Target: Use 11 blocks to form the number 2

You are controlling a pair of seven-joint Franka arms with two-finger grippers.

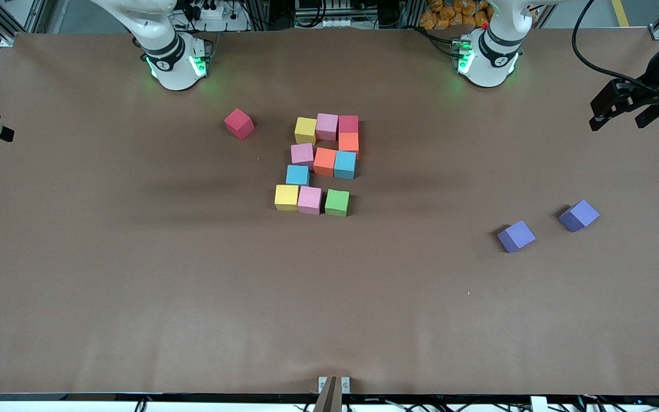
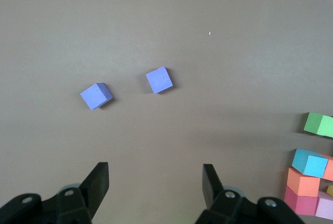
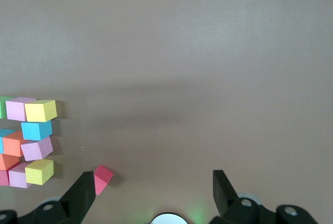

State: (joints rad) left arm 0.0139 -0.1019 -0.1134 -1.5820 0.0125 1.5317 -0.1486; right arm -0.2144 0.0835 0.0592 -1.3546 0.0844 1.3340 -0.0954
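table (image 1: 135, 297): we see a wide brown surface, matte, faintly creased.
purple cube A (image 1: 516, 236): we find it on the table toward the left arm's end, turned at an angle.
purple cube B (image 1: 579, 215): at about 2 o'clock from cube A, near it but apart, also turned, farther from the front camera.
bracket (image 1: 333, 384): a small metal piece at the table's 6 o'clock edge.

Front view: high, facing both bases. Wrist views look down from height; each shares the number 2 (image 1: 319, 164) with it.
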